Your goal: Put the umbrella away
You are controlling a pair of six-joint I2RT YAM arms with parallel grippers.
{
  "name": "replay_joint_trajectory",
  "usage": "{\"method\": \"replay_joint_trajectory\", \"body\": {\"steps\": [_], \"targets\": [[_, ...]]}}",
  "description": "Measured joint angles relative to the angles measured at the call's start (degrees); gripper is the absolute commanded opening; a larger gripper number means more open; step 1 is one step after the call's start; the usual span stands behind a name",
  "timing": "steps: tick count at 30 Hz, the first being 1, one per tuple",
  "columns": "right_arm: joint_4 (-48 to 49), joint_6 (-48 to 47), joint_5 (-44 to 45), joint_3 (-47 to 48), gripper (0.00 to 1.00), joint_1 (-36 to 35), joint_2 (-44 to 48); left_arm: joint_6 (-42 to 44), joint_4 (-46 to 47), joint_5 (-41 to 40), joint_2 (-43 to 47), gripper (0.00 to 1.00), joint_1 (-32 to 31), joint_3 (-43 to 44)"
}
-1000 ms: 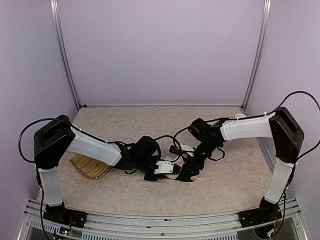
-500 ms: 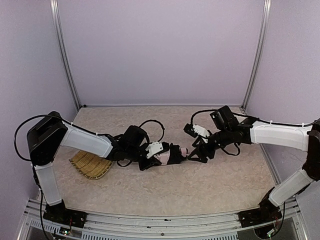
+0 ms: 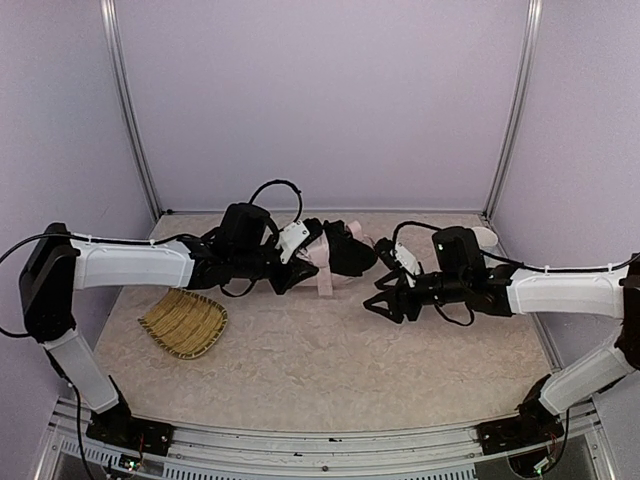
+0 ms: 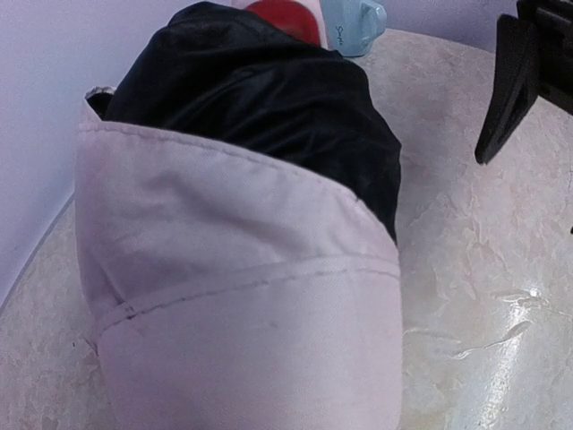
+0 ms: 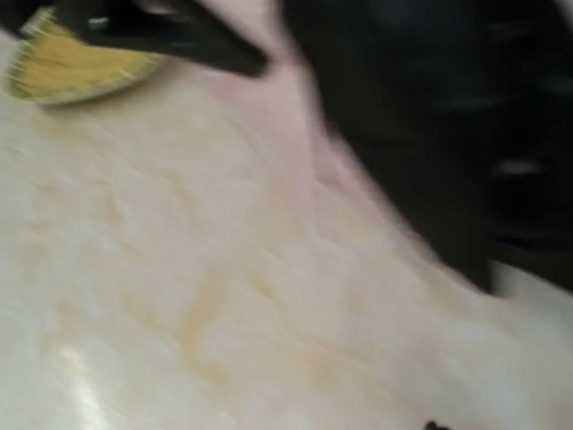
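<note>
The umbrella (image 3: 322, 262) is a folded bundle of pale pink fabric and black lining at mid-table, toward the back. My left gripper (image 3: 303, 266) is at its left end and holds it; in the left wrist view the umbrella (image 4: 242, 296) fills the frame and hides my fingers. My right gripper (image 3: 379, 302) is open and empty, a little to the right of and nearer than the umbrella, not touching it. Its black fingers (image 4: 506, 85) show in the left wrist view. The right wrist view is blurred and shows the umbrella (image 5: 430, 116) ahead.
A woven straw tray (image 3: 185, 322) lies at the near left and also shows in the right wrist view (image 5: 63, 67). A pale blue mug (image 4: 354, 22) and a red item (image 4: 286, 16) stand beyond the umbrella. A whitish object (image 3: 483, 237) sits at the back right corner.
My left arm has carried the umbrella toward the back of the table. My right gripper has come off the umbrella's end and now stands apart from it, open.
</note>
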State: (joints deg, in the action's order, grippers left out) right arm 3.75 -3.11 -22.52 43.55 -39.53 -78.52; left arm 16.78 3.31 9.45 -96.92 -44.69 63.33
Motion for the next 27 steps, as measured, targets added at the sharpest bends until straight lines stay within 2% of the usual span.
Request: {"method": "replay_joint_trajectory", "body": {"steps": [7,13,15,18,27], "targets": [[15.4,5.2,-0.9,-0.6,0.60,-3.2,-7.3,-1.0,-2.8,-0.9,3.3,0.00,-1.7,2.3],[22.1,7.3,-0.5,3.4,0.60,-3.2,-14.1,-1.4,-3.0,-0.9,4.8,0.00,-3.1,3.6],[23.6,7.3,-0.4,3.8,0.53,-3.2,-14.7,-1.6,-3.0,-0.8,5.0,0.00,-3.2,3.6],[24.9,7.1,-0.7,4.5,0.34,-3.2,-14.8,-2.0,-3.0,-0.8,5.1,0.00,-3.3,3.6],[27.4,7.4,-7.7,6.4,0.24,-3.4,-17.3,-2.6,-3.0,-0.8,5.2,0.00,-3.3,3.6]]}}
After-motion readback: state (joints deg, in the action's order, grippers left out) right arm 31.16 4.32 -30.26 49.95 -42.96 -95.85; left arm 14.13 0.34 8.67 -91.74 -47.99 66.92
